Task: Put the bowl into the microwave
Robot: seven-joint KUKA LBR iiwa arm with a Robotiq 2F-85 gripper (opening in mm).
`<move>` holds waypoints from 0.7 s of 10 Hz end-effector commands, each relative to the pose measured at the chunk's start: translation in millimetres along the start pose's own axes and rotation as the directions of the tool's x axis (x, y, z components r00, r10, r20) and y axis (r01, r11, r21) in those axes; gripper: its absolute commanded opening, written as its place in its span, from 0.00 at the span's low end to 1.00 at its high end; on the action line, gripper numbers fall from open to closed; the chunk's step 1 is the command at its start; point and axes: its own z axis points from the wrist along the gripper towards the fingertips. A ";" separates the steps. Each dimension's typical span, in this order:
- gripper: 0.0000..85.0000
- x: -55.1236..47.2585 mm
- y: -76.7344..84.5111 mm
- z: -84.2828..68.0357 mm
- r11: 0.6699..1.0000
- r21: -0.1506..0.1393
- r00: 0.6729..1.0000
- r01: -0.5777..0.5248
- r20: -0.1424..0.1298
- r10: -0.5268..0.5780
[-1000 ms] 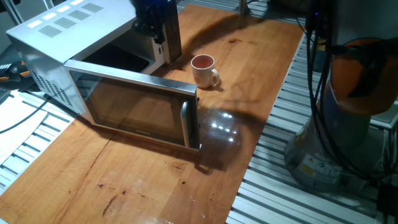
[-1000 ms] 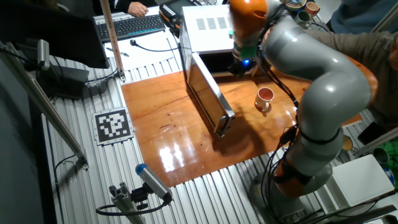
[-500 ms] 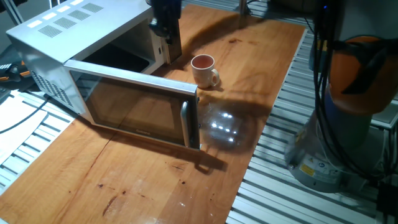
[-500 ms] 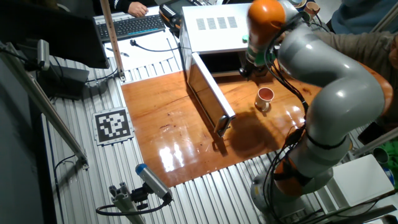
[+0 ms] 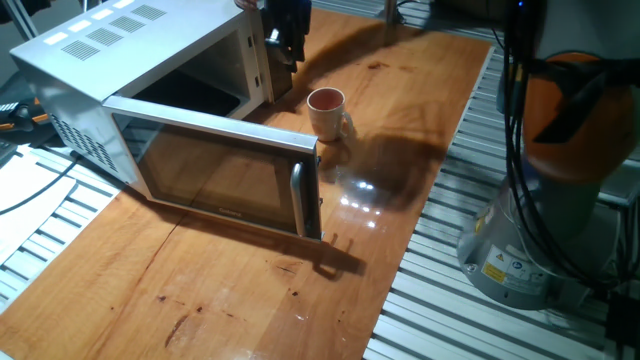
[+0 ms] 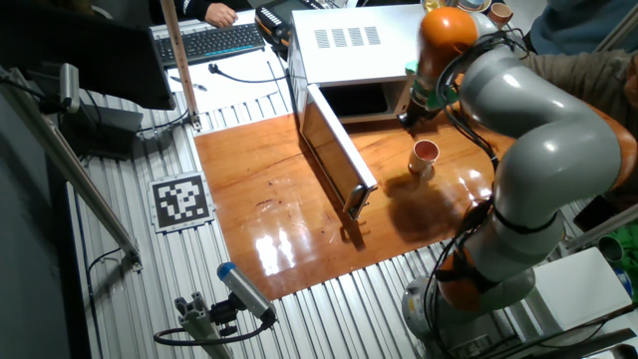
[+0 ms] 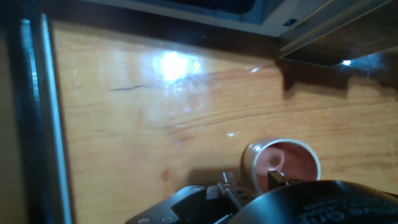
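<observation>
Just beside the end effector (image 5: 283, 40), apart, stands the mug (image 5: 327, 112).

From where I sit, both fixed views are evenly lit from overhead, with white glare spots on the glossy wooden table (image 5: 360, 195) and a broad soft shadow beside the mug (image 5: 327, 111). My hand view is dimmer and softly blurred, with a bright glare patch on the wood and dark, out-of-focus edges.
</observation>
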 end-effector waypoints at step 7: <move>0.40 -7.5 -18.9 23.7 1.000 -0.016 1.000 0.003 0.001 -0.003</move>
